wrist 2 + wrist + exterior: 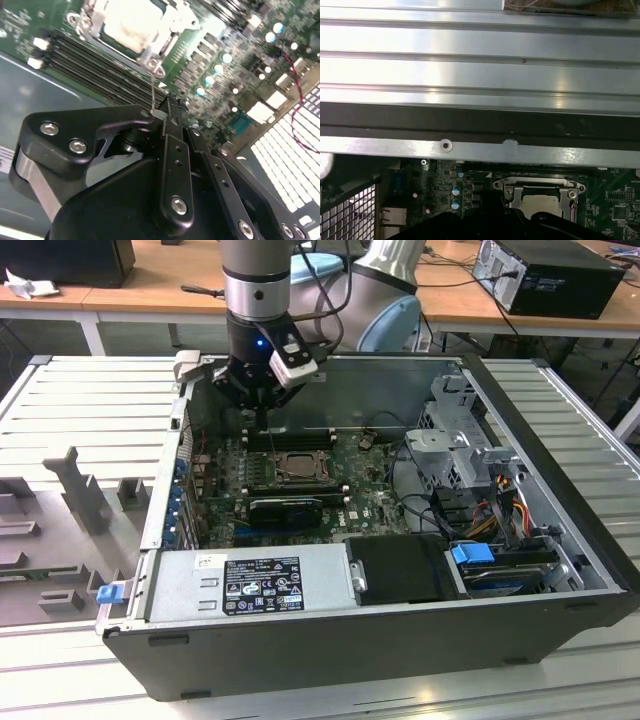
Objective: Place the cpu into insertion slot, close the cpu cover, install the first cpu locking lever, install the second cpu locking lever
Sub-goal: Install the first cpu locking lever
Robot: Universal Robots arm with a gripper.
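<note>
The gripper (262, 412) hangs inside the open computer case (560, 630), just above the far edge of the green motherboard (375, 508) as the exterior view shows it, with the insertion slot (297, 468) lying a little nearer the camera than the fingertips. In the second wrist view the black fingers (172, 145) stand drawn close together, and a thin wire lever (153, 92) runs from the corner of the slot down to where they meet, so the claw looks narrow and pinched on that lever, though the very contact is hard to make out. The cpu (132, 22) sits in the slot with its pale face showing through the window of the cpu cover (92, 27), which lies flat over it; the same seated chip (540, 204) shows in the first wrist view, partly cut off by the dark gripper body. One cpu, one slot, one cover and two levers can be counted. Beside the slot run long black memory slots (85, 67); their number cannot be told. The slot's far side is washed out by glare.
</note>
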